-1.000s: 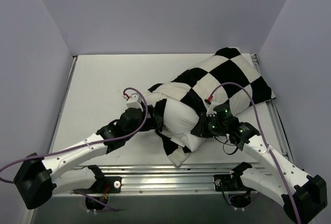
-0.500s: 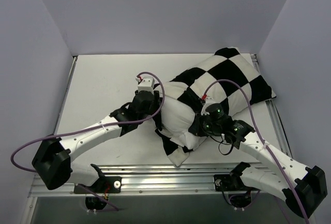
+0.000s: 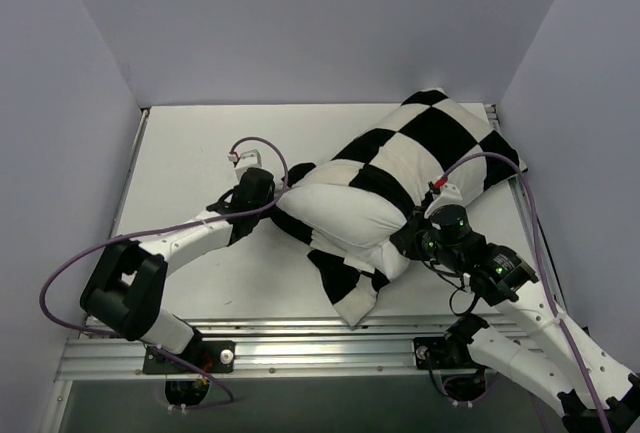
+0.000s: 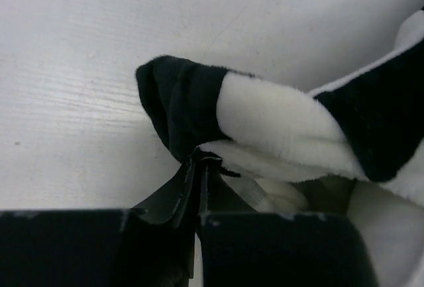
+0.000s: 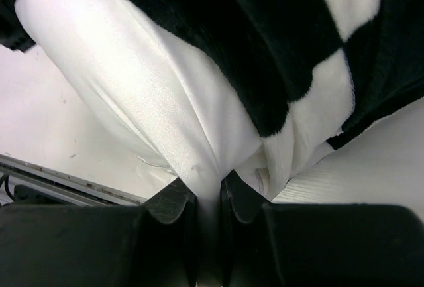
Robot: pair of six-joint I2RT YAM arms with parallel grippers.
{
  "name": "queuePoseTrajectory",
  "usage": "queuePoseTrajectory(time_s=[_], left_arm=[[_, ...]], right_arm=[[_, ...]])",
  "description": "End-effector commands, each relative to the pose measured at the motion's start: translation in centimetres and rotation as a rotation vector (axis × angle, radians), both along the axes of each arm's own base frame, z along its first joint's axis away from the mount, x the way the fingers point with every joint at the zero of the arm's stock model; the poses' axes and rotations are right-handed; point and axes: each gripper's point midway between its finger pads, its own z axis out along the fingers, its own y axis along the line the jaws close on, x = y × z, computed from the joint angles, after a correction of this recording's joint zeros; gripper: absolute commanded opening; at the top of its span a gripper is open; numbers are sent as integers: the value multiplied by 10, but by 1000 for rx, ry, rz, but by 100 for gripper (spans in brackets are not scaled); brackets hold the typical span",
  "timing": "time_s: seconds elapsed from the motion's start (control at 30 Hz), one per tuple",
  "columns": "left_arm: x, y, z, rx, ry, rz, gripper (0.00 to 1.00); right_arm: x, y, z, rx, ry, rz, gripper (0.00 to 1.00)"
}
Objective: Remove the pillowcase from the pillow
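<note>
1. Overhead, the left gripper (image 3: 272,196) and right gripper (image 3: 405,245) flank the bare end of the pillow (image 3: 340,215); the pillowcase (image 3: 430,138) bunches beyond both.
2. Left wrist: the jaws are pinched together on the pillowcase's edge, right at their tips.
3. Right wrist: the jaws clamp a fold of the pillow between them.

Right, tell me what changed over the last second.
The left pincer, now clamped on the pillowcase edge, swung farther from the arm bases and leftward. The right pincer, pinching the pillow, shifted right. More bare pillow now shows between them. The left pincer closed, the right grip held, and the pillowcase's far end barely moved.
</note>
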Motion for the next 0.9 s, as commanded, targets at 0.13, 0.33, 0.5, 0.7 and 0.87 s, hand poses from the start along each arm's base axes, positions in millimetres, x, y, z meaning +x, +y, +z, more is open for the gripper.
queuePoseTrajectory(time_s=[0.13,0.33,0.5,0.7,0.87], left_arm=[[7,-6,-43,-167,19,-24,2],[5,-42,3,-401,-134,-168,23],[-8,-32,61,-445,-230,-163,69],[-42,-8,109,-394,-224,-164,95],[-74,-9,109,-365,-129,-254,94]], right_arm=[[0,-23,11,-30,-23,-92,0],[-6,15,10,50,-4,108,2],[-1,36,18,52,-26,229,15],[10,37,23,-17,-47,244,57],[19,19,47,-68,-106,160,82]])
